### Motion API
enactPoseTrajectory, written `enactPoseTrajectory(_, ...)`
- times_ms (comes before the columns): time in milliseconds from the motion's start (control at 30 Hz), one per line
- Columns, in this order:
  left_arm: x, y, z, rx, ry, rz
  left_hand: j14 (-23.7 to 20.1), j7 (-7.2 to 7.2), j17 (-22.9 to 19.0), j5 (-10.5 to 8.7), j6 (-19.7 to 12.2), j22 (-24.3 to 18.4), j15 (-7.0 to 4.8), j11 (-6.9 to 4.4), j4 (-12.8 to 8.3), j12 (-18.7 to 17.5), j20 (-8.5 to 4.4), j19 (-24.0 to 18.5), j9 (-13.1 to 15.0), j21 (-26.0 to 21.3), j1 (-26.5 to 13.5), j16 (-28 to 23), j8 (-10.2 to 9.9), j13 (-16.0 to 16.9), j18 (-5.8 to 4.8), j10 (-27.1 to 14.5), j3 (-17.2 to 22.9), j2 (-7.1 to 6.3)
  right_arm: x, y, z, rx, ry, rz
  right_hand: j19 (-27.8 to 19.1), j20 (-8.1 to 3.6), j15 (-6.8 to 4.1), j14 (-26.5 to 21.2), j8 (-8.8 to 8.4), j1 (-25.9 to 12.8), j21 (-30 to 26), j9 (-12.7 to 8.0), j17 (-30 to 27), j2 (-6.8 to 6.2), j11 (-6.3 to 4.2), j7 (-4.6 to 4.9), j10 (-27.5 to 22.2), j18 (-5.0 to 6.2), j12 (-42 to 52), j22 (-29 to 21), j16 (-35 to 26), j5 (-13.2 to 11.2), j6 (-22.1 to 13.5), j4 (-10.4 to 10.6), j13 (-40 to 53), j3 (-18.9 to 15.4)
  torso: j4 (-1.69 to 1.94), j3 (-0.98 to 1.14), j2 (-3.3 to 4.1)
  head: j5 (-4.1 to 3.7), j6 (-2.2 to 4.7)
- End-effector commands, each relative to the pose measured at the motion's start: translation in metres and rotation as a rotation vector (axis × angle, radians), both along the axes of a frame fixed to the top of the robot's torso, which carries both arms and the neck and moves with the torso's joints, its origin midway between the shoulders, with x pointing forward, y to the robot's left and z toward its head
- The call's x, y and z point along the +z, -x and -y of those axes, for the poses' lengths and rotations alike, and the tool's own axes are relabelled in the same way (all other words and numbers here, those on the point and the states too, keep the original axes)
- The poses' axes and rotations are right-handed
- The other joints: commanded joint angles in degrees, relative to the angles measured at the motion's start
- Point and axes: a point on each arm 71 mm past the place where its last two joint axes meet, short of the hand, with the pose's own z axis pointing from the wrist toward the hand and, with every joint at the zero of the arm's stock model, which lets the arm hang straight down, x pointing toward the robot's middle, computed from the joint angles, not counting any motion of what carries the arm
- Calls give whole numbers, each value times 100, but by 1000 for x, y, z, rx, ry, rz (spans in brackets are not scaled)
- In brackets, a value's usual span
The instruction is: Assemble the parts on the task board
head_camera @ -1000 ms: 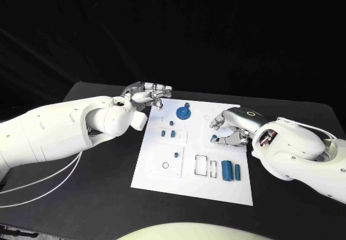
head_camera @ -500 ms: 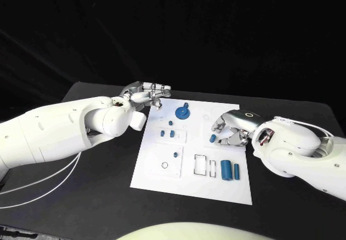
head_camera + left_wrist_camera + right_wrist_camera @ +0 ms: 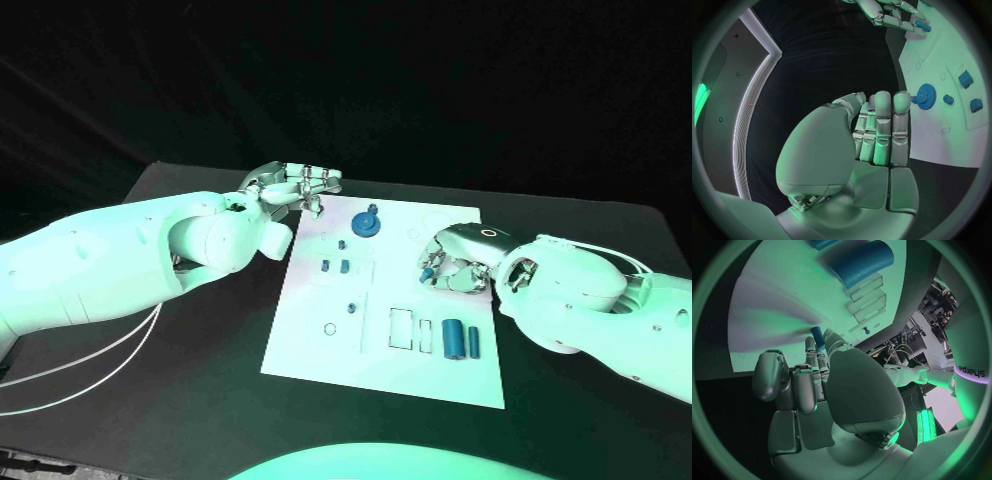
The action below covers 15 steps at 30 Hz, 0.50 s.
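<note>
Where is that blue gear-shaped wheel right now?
In the head view the blue gear wheel sits at the far end of the white task board, toward the left side, close to the left robot hand, which hovers beside it without touching.

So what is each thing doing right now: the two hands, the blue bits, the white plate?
Left hand: fingers curled in, holding nothing, at the board's far left corner.
Right hand: pinches a small blue peg over the board.
Blue gear: sits on the board.
Two blue cylinders: lie side by side.
White task board: flat on the black table.
</note>
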Motion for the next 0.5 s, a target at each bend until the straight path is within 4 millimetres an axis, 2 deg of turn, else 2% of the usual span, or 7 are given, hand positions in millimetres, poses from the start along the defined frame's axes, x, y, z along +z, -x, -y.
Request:
enactPoseTrajectory(33, 2, 0, 1, -6, 8, 11, -26, 4, -7, -2, 3, -1, 4, -18, -33, 36, 14, -10, -8, -18, 28, -21, -9, 1, 108, -39, 2, 45, -1, 1, -2, 19, -9, -3, 55, -17, -53, 355, 50, 19, 62, 16, 245, 48, -27, -11, 128, -47, 34, 507, 26, -2, 106, 19, -14, 79, -7, 4, -3, 2, -7)
enactPoseTrajectory(300, 1, 0, 1, -7, 7, 9, -26, 4, -7, -2, 3, -1, 4, -18, -33, 36, 14, -10, -8, -18, 28, -21, -9, 1, 108, -39, 2, 45, -1, 2, -4, 22, -16, -2, 86, -63, -107, 361, 120, 82, 139, 54, 265, 59, -94, -67, 387, -62, 7, 563, 46, 1, 378, 44, -17, 272, -3, 3, -5, -1, -14)
enactPoseTrajectory(500, 1, 0, 1, -7, 7, 7, -26, 4, -7, -2, 3, -1, 4, -18, -33, 36, 14, -10, -8, -18, 28, -21, -9, 1, 108, -39, 2, 45, 0, 1, -3, 10, -14, 16, 107, -116, -169, 366, 207, 172, 192, 105, 283, 152, -169, -151, 598, -71, 1, 603, 62, -96, 616, 9, 9, 486, -6, 2, -5, -4, -28)
